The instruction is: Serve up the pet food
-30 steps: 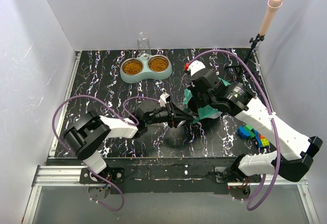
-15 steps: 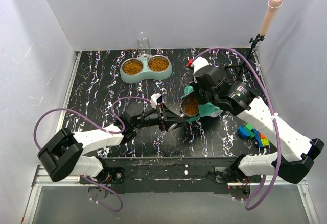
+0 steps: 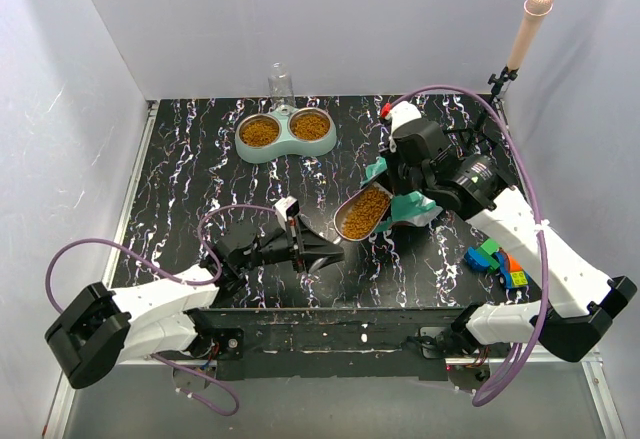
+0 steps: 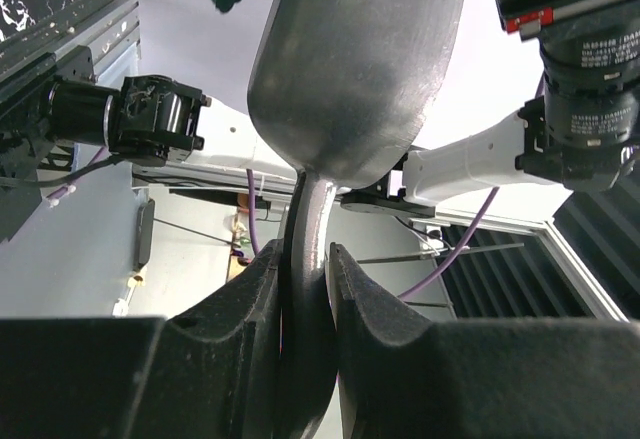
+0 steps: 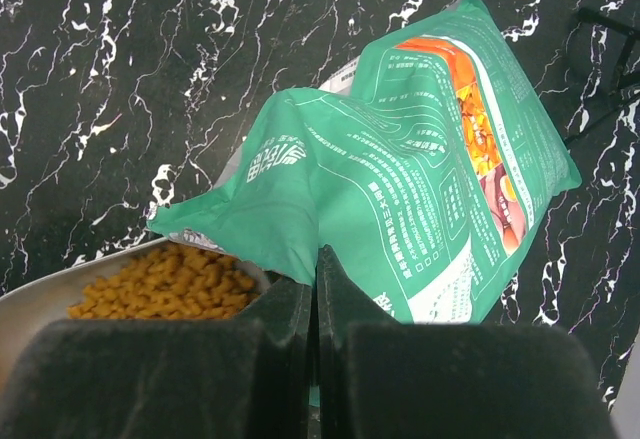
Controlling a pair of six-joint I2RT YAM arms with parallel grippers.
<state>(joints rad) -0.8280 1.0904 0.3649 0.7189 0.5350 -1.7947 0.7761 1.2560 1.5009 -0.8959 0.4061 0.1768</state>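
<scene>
Dull grey metal scoop (image 4: pixel 350 69), glossy plastic bag (image 5: pixel 420 189), matt kibble (image 5: pixel 165 284)

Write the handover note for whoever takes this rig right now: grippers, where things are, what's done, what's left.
Left gripper: shut on the handle of the grey scoop.
Right gripper: shut on the edge of the teal pet food bag.
Kibble: fills the scoop, which is held up at the bag's mouth.
Double bowl: far side, kibble in both compartments.
Done: scoop loaded.
Left: probably carry the scoop to the bowl and tip it in, then release the bag.
</scene>
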